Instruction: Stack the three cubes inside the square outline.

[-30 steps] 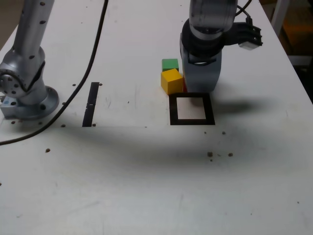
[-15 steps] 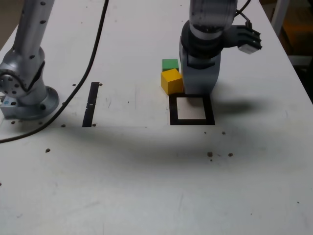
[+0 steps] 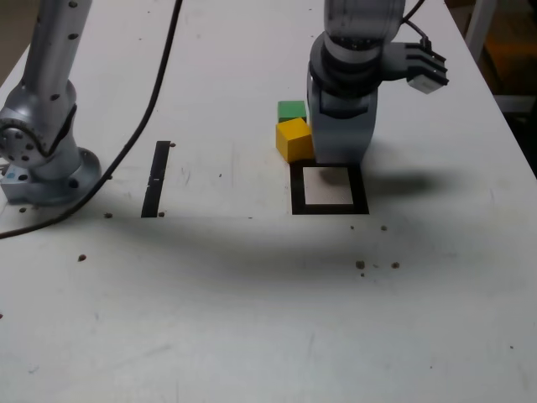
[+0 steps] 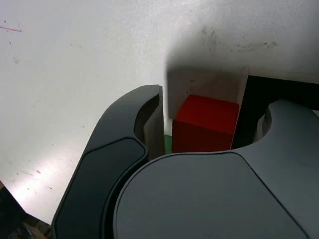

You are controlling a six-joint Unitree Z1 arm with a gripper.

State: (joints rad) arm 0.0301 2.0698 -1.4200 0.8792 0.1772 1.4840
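I take the square outline (image 3: 329, 186) as my landmark on the white worktop (image 3: 252, 302). The arm's grey body stands right at the outline's far edge, hiding the ground behind it in the exterior view. The hand (image 4: 202, 124) is down there, and only the wrist view shows what it has: the red cube (image 4: 205, 123) sits between the two fingers, one dark finger (image 4: 130, 134) close on one side and the other close on the opposite side. The jaws look narrowed but still wider than the cube, so the pads are not pressing it yet.

The yellow cube (image 3: 294, 138) lies just off the outline's far corner on the exterior view's left, and the green cube (image 3: 291, 110) sits right behind it, farther from the outline.

My reading: red goes in first. The outline lies just on the near side of the hand, so the carry is short, straight toward the camera.
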